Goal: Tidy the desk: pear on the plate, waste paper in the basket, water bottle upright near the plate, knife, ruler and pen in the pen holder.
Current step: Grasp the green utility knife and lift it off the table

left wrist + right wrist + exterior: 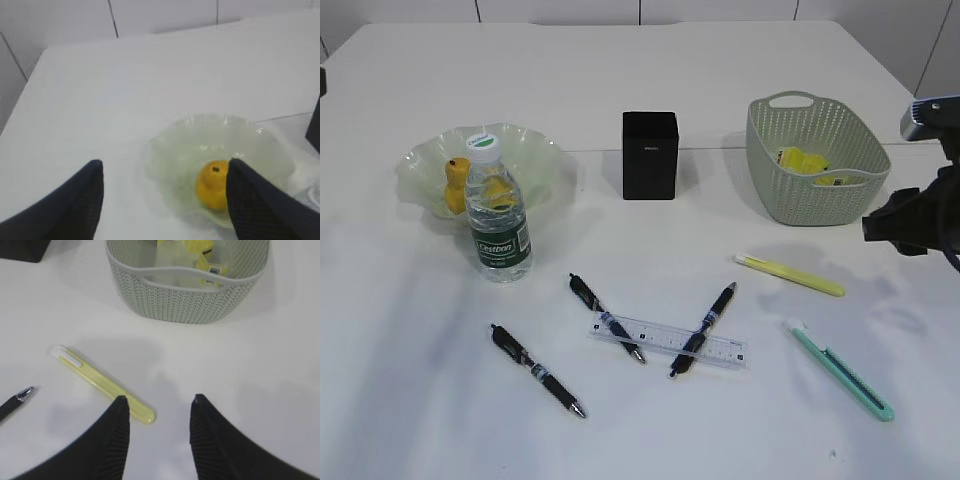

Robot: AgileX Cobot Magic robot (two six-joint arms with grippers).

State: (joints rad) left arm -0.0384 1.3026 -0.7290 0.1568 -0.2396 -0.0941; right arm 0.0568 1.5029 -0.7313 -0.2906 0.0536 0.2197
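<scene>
White plain tabletop (pixel 650 430) with a thin seam. Pale green translucent glass dish (pixel 535 150), ruffled rim, holding a yellow pear-shaped fruit (pixel 214 184) with a dark stem spot. Clear plastic bottle (pixel 497 215): white cap, dark green label with white lettering. Matte black square cup (pixel 650 155). Sage-green plastic basket (pixel 186 300), woven-look pattern, bright yellow folded paper (pixel 807 162) inside. At four to five o'clock of the cup: pale yellow slim knife (pixel 790 274) with white tip; mint-green slim knife (pixel 840 369). Clear plastic ruler (pixel 667 341), black markings. Three black pens (pixel 537 369), silver tips.
</scene>
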